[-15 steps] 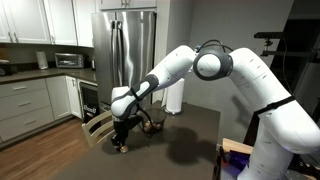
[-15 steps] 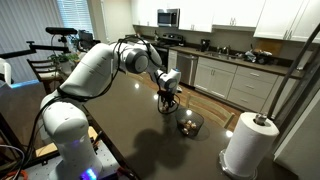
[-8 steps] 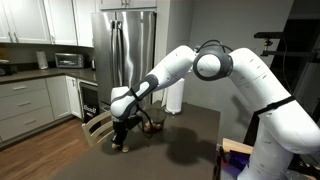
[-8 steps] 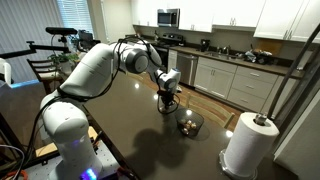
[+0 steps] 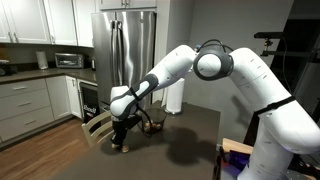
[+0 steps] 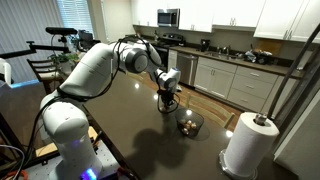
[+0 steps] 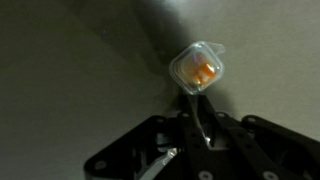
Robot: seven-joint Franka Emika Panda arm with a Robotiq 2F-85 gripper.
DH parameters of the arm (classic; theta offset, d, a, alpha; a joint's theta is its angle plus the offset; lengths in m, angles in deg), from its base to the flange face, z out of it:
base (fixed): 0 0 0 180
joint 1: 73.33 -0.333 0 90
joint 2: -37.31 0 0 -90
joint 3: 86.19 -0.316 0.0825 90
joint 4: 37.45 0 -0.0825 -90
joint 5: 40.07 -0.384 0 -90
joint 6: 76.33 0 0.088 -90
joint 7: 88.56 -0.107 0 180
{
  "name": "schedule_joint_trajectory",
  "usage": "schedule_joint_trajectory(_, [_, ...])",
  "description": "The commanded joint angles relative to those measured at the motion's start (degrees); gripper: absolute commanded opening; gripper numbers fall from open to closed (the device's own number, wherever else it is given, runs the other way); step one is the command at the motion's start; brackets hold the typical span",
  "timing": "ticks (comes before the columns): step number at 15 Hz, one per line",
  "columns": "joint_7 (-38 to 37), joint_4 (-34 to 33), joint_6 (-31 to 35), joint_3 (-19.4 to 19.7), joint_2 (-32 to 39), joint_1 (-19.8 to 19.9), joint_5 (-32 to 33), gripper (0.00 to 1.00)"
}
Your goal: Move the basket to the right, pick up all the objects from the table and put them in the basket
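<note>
Just by the near edge of a piece (image 7: 197,72), your gripper (image 7: 197,108) looks clenched, low over the table (image 6: 120,140). You hold nothing, I judge, with the basket (image 6: 201,122) just beside.

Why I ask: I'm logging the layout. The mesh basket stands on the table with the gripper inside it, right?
Not quite. The basket does stand on the table, but the gripper is not inside it: an exterior view shows it low over the tabletop beside the basket, apart from it.
</note>
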Motion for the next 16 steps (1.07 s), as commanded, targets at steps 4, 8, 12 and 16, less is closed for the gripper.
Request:
schedule_joint_trajectory(4, [0.5, -0.9, -1.9, 0.5, -0.9, 0.2, 1.2, 0.65])
schedule_joint_trajectory(8, [1.4, -1.7, -2.0, 0.5, -0.5, 0.5, 1.3, 0.91])
schedule_joint_trajectory(12, [2.6, -2.8, -1.9, 0.2, 0.2, 0.6, 1.4, 1.0])
schedule_joint_trajectory(16, [3.7, -3.6, -1.7, 0.1, 1.1, 0.4, 1.6, 1.0])
